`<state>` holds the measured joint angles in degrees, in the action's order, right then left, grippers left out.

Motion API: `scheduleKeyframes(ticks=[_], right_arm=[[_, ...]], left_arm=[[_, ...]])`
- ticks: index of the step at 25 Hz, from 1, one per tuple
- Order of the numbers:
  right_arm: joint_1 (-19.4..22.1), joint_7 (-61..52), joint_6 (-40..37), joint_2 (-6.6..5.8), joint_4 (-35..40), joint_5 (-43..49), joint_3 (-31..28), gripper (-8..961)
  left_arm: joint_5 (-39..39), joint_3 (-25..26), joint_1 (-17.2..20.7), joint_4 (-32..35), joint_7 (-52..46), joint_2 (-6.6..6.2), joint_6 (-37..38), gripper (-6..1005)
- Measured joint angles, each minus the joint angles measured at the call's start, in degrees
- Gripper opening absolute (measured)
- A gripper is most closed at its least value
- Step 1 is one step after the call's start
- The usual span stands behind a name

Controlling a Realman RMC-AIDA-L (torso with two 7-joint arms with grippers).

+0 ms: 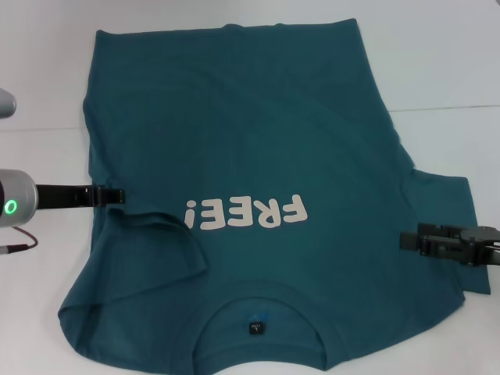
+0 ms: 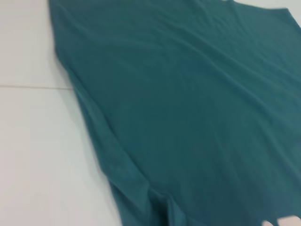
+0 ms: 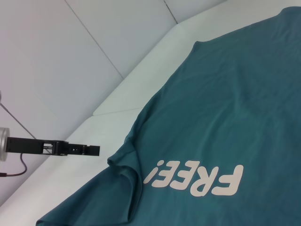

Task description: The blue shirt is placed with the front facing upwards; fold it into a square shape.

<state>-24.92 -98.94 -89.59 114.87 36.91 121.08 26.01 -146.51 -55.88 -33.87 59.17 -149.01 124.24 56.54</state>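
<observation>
I see a white worktop (image 1: 453, 70) with a faint seam line running across it; past its far edge, in the right wrist view, there are pale floor or wall panels with thin joints. The shirt (image 1: 250, 141) lies flat on the worktop, print side up, collar nearest the robot, hem at the far side. "FREE!" print (image 1: 246, 212) reads upside down from the head view. Sleeve on the robot's left is folded in over the body, with a raised crease there; sleeve on the right lies spread out flat.

Left hand (image 1: 116, 195) sits at the shirt's left edge, level with the print, tip right at the folded sleeve. Fingers look closed together, but I can't tell if any cloth is pinched.

Right hand (image 1: 408, 240) is over the right sleeve, near the armpit, pointing inward. I can't tell if it's clenched or released, or touching the fabric.
</observation>
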Motion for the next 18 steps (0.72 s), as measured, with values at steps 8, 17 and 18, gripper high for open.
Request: scheduleKeyframes(ticks=[8,17,18], right_arm=[[-0.1,-0.1,-0.1,0.00,0.0,0.1,0.0,797],[-0.1,-0.2,-0.1,0.00,0.0,-0.1,0.0,797],[-0.1,-0.2,-0.1,0.00,0.0,-0.2,0.0,797]], left_arm=[[0.1,-0.1,-2.8,-7.2,0.2,-0.23,-5.1,637],[0.8,-0.3,-7.8,-14.1,0.9,-0.20,-10.2,637],[1.6,-0.3,-8.5,-14.9,1.5,-0.20,-10.7,637]])
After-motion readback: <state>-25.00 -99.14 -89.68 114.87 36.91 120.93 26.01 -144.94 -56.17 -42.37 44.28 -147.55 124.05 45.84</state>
